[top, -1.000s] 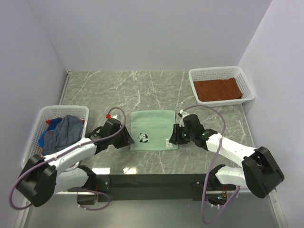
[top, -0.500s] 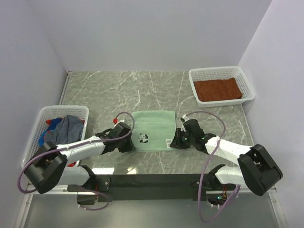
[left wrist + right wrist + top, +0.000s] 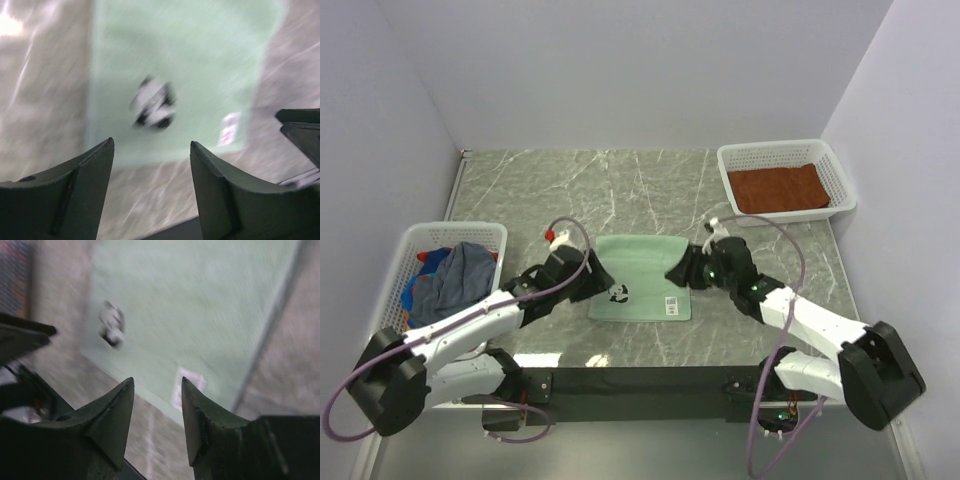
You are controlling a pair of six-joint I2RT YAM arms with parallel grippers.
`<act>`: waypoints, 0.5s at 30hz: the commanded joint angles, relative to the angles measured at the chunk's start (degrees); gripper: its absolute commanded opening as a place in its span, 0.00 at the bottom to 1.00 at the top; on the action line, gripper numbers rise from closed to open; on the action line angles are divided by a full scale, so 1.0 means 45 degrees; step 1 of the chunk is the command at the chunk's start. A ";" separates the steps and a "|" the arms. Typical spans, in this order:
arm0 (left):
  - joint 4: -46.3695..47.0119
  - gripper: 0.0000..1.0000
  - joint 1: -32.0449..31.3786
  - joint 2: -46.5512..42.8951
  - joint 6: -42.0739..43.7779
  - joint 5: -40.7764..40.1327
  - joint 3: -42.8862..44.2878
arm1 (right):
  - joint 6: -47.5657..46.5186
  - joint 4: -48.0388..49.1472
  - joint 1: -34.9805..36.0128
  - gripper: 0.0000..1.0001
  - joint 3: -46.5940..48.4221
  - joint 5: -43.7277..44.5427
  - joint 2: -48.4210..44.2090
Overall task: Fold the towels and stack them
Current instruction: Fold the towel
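A pale mint-green towel (image 3: 642,276) with a panda print lies flat in the middle of the marble table. It also shows blurred in the left wrist view (image 3: 180,80) and in the right wrist view (image 3: 200,315). My left gripper (image 3: 598,280) is open and empty at the towel's left edge. My right gripper (image 3: 682,273) is open and empty at the towel's right edge. A rust-brown towel (image 3: 778,189) lies folded in the right basket. A slate-blue towel (image 3: 460,275) and bright patterned ones (image 3: 420,285) sit in the left basket.
A white mesh basket (image 3: 835,170) stands at the back right. Another white mesh basket (image 3: 400,250) stands at the left edge. A white label (image 3: 672,303) is on the towel's near right corner. White walls enclose the table.
Both grippers have moved up and away from the towel's near corners to its side edges. The towel's near edge looks slightly narrower and shifted.
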 commanded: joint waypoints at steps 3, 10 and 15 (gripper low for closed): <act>0.4874 0.63 0.1716 0.2359 0.0623 0.0750 0.1341 | 0.0790 0.4393 -0.0507 0.54 0.2178 0.0005 0.2239; 0.8550 0.38 0.3341 0.6447 0.0702 0.3293 0.2768 | 0.2137 0.8336 -0.0585 0.55 0.4464 -0.0562 0.7333; 1.1265 0.29 0.3420 0.8340 0.0331 0.3568 0.2691 | 0.2490 0.9278 -0.0566 0.55 0.5637 -0.0503 0.9643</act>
